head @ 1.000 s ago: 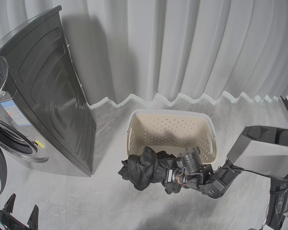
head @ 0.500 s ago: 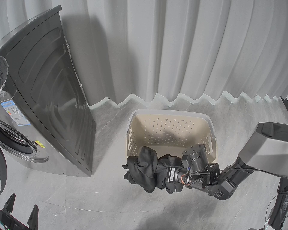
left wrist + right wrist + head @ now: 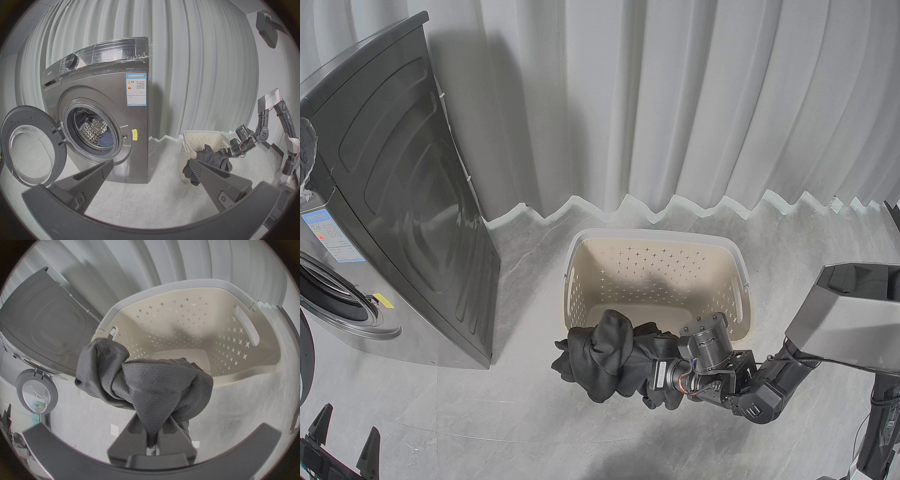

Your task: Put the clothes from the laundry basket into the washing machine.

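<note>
Here, the right claw (image 3: 153, 430) pinches a dark garment (image 3: 606, 359), bunched up over the near rim of the cream laundry basket (image 3: 656, 236). The basket stands on the grey marbled floor (image 3: 506, 400). The washing machine (image 3: 394, 187) stands at ten o'clock, its door (image 3: 29, 145) swung open. White curtains (image 3: 675, 94) hang at twelve o'clock. The left claw (image 3: 349, 425) is spread, empty, at seven o'clock.

Bright, even light, seemingly from overhead; the washing machine (image 3: 406, 206) casts a soft shadow on the curtain (image 3: 675, 106). Wrist views bend and darken toward their round edges.
</note>
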{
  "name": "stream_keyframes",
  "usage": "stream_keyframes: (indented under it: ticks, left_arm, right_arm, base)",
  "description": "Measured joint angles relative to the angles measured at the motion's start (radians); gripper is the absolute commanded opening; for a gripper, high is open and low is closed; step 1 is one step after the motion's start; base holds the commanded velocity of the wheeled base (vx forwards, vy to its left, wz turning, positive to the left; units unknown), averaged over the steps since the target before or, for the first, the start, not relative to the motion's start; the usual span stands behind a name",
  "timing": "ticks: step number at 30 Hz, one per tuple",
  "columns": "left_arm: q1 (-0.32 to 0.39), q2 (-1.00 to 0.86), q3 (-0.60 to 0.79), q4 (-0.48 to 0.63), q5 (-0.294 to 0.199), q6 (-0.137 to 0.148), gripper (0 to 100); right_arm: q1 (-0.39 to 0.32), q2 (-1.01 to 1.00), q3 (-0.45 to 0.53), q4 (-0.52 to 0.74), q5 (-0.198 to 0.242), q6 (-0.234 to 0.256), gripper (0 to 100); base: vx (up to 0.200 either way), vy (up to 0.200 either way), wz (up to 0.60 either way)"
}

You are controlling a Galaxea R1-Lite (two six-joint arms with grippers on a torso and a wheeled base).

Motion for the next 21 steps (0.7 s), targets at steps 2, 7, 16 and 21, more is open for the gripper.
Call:
stream_keyframes:
  ticks: [2,7,16,21]
  left_arm:
    - [0.000,0.000,0.000,0.000,0.001,0.000,100]
    - [0.000,0.000,0.000,0.000,0.001,0.000,100]
    - [0.000,0.000,0.000,0.000,0.001,0.000,100]
    - [0.000,0.000,0.000,0.000,0.001,0.000,100]
  right_arm:
    - [-0.005,-0.001,0.012,0.010,-0.009,-0.005,0]
    - [-0.013,0.000,0.019,0.008,-0.019,-0.007,0]
    - [-0.012,0.006,0.003,-0.024,-0.013,-0.040,100]
    - [-0.014,0.012,0.002,-0.056,-0.017,-0.050,100]
  base:
    - [0.000,0.000,0.00]
    - [0.000,0.000,0.00]
    - [0.000,0.000,0.00]
    - [0.000,0.000,0.00]
